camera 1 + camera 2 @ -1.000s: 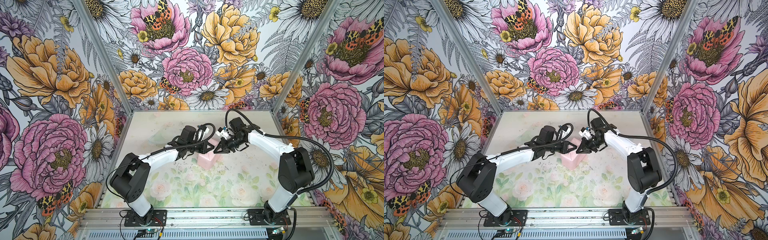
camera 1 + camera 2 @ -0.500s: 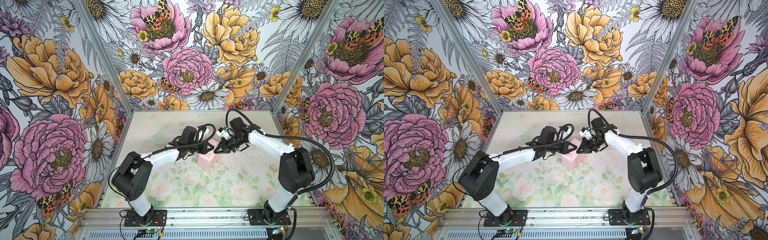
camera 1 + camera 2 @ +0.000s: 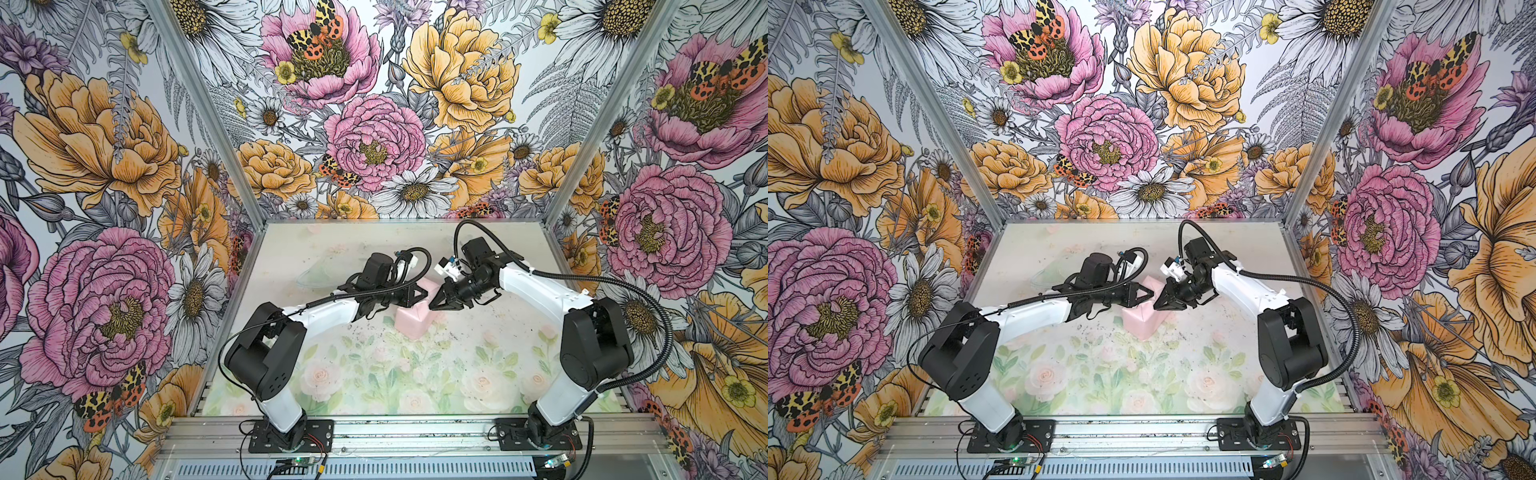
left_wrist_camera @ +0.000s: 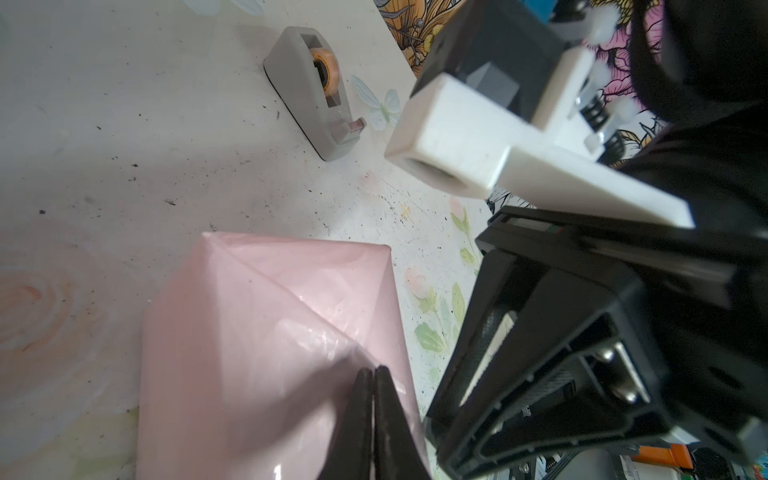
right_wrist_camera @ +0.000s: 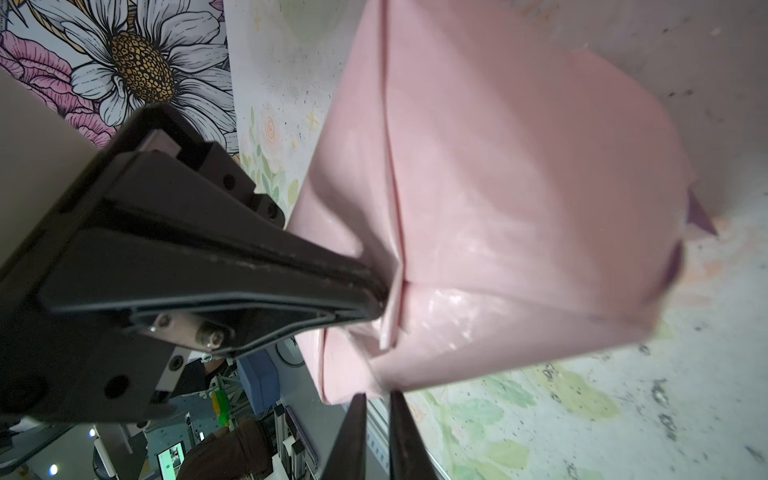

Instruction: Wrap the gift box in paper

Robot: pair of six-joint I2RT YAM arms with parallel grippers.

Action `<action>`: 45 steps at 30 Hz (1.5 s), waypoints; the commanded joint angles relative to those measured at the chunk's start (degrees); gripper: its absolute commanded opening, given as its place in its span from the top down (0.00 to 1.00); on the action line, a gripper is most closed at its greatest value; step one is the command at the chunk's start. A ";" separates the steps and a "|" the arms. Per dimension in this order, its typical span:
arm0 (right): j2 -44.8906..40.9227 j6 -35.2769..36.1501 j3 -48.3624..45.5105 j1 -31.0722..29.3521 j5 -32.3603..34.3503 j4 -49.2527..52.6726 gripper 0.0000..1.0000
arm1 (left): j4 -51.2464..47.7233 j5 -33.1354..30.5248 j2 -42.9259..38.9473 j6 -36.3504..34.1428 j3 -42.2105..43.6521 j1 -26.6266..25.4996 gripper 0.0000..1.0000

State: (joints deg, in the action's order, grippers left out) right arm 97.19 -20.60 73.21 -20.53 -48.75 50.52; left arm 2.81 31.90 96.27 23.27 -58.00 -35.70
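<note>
The glossy pale pink paper sheet [image 3: 412,326], folded into a boxy parcel, sits mid-way across the pale floral-printed table [image 3: 291,257]. The black left pincer [image 4: 374,380] is clamped together on a folded paper corner. The black right pincer [image 5: 377,401] hovers beside it, tips slightly apart.

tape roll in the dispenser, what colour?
Orange-amber tape roll, in the grey dispenser; clearest in the left wrist view.

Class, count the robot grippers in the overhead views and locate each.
2. The left gripper touches the paper near the middle, from the left; the right gripper faces it, tip to tip. None hidden.
</note>
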 commanded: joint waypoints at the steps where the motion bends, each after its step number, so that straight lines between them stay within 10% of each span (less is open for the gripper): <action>1: -1.68 -0.63 -0.70 0.32 -0.33 -0.64 0.88 | -2.41 -3.03 1.29 -1.99 1.75 0.37 0.93; 13: -2.00 -1.11 -2.90 0.38 1.33 -1.66 1.00 | -3.32 -4.30 0.76 -3.55 2.71 -0.20 0.92; 25: -7.62 -1.27 -4.21 4.37 4.63 -1.48 0.81 | -3.92 -4.50 -0.16 -7.02 3.42 -0.95 0.92; 45: -3.58 -3.00 3.47 1.62 8.84 -8.41 0.85 | -4.56 -5.67 -1.25 -9.69 3.59 -1.76 0.92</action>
State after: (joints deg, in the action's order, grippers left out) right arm 91.74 -22.90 74.56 -18.11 -40.69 45.10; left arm 3.73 28.08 94.83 15.14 -56.29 -36.73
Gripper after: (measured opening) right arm 0.156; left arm 0.078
